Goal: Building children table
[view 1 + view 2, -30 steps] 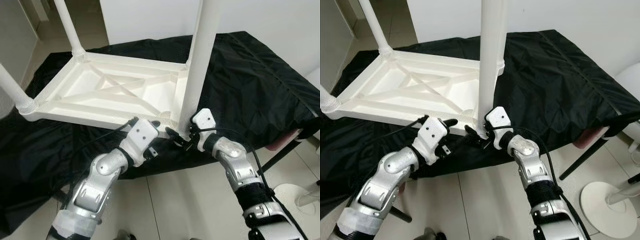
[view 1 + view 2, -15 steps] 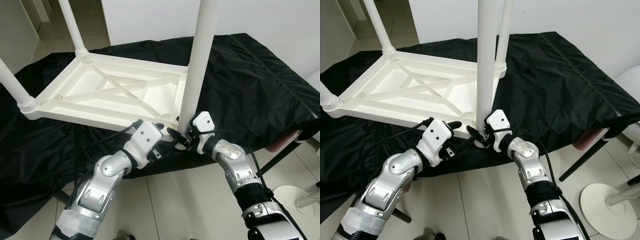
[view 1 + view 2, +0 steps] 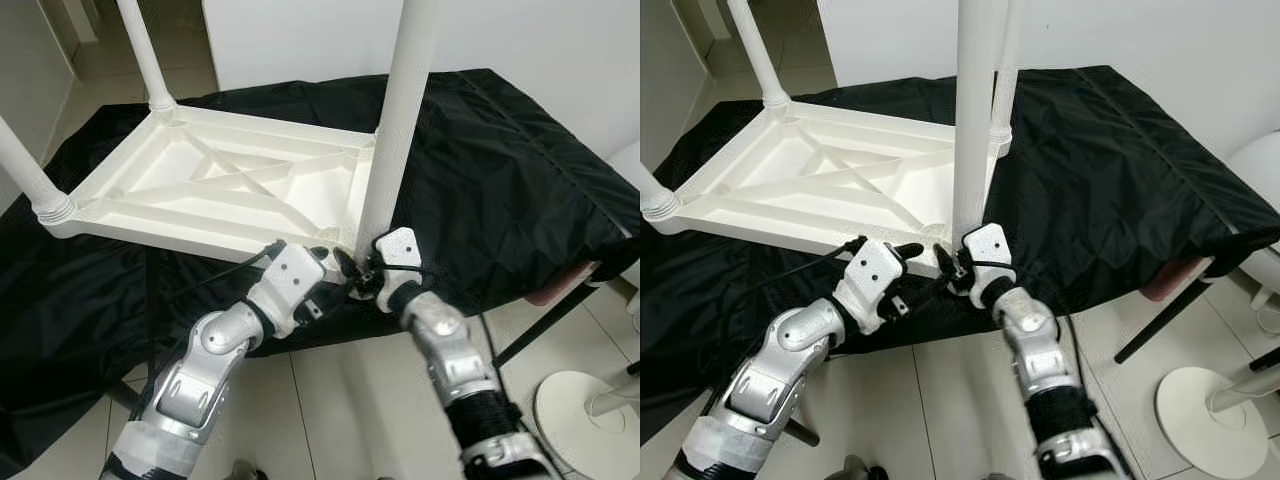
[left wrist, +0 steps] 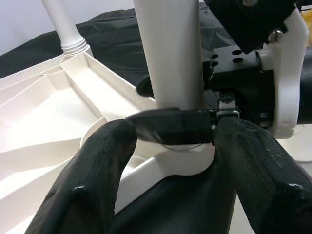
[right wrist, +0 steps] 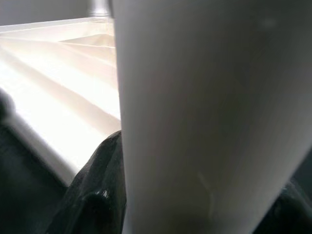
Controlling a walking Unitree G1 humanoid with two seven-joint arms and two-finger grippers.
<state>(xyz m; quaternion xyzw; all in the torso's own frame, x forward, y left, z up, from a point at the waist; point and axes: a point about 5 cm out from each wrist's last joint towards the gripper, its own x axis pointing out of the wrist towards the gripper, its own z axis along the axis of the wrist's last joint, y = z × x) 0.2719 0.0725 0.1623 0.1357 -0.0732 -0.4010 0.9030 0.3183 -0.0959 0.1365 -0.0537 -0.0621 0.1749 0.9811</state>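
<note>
Upturned white table (image 3: 220,190) on black-draped bench (image 3: 500,180). Near leg (image 3: 395,130) at 5 o'clock corner, pinched at base by right pincer (image 3: 362,278); left pincer (image 4: 170,161) spread alongside. Risk: leg tipping or cross-threading (socket seating unclear) under uneven sideways pressure.

Right claw (image 3: 958,268) seemingly nearer leg (image 3: 973,120)

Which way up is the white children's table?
Upside down: the table lies top-down on the black cloth, ribbed underside and legs pointing up.
</note>
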